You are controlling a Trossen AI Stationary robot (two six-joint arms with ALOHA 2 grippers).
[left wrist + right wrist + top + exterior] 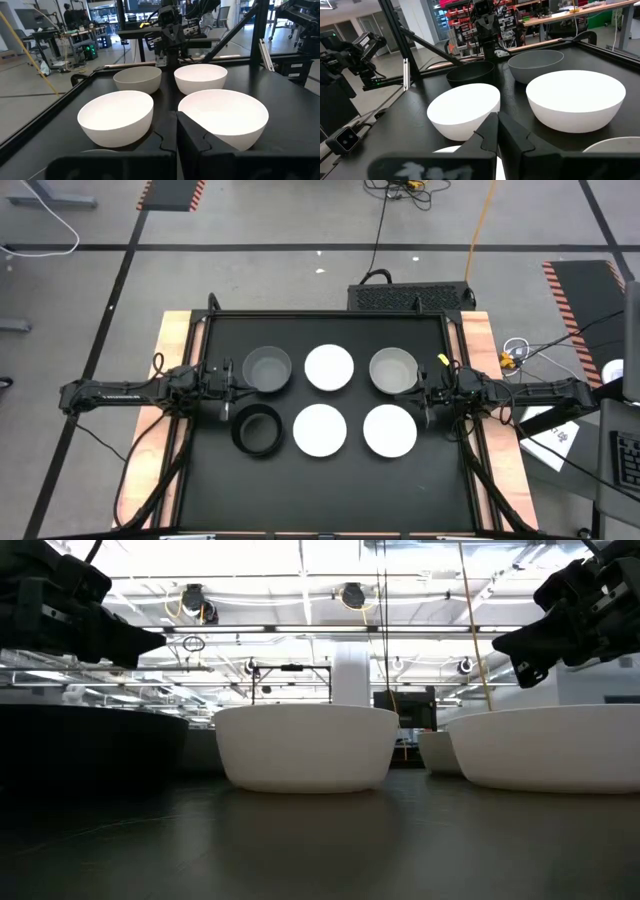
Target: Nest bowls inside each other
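Six bowls stand upright on their bases on the black table in two rows. The far row holds a grey bowl [267, 369], a white bowl [329, 367] and another grey bowl [394, 370]. In the near row are the black bowl [257, 429] and two white bowls [320, 429] [390, 429]. My left gripper [236, 388] hovers shut at the table's left, between the grey and black bowls and above them. At the table's right my right gripper [424, 393] hovers shut above the gap between the grey and white bowls. Both point level and hold nothing.
Raised wooden rails [175, 350] run along the table's left and right sides, and a black frame [330, 313] borders the mat. The strip of mat [330, 490] toward the near edge is bare. A black box [410, 297] sits on the floor behind the far edge.
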